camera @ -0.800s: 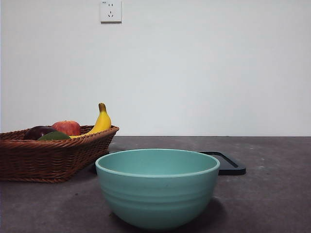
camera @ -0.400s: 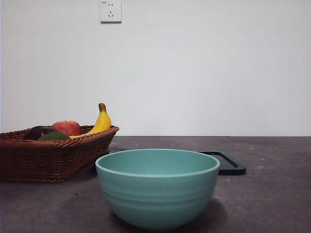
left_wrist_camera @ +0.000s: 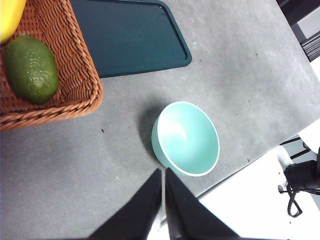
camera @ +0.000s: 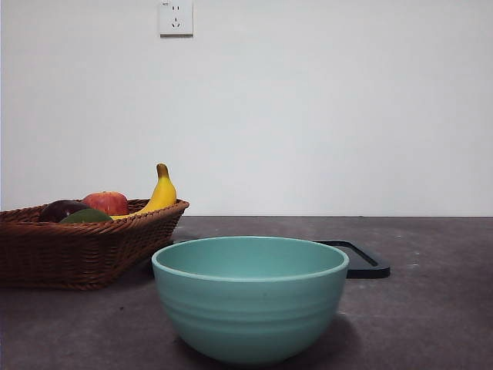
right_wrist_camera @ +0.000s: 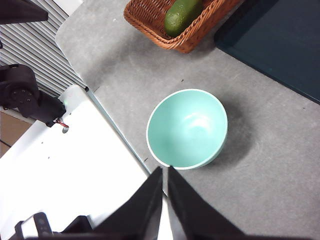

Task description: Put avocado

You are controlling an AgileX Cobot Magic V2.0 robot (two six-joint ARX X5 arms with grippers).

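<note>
The avocado [left_wrist_camera: 31, 68] is a dark-green oval fruit lying in the corner of the woven basket [left_wrist_camera: 75, 75]. From the right wrist view the avocado [right_wrist_camera: 181, 15] shows in the basket [right_wrist_camera: 190, 37] too, and in the front view only its green top [camera: 85, 217] peeks over the basket rim [camera: 92, 250]. My left gripper [left_wrist_camera: 163, 177] hangs high above the table near the teal bowl [left_wrist_camera: 186, 138], jaws shut and holding nothing. My right gripper [right_wrist_camera: 164, 175] is also high up, over the near rim of the bowl [right_wrist_camera: 186, 128], shut and empty. Neither arm shows in the front view.
The basket also holds a banana [camera: 159, 194], a red apple [camera: 105, 203] and a dark maroon fruit [camera: 62, 210]. A teal bowl [camera: 249, 297] stands front and centre. A dark flat tray [left_wrist_camera: 127, 37] lies behind it. The table's edge runs close by the bowl.
</note>
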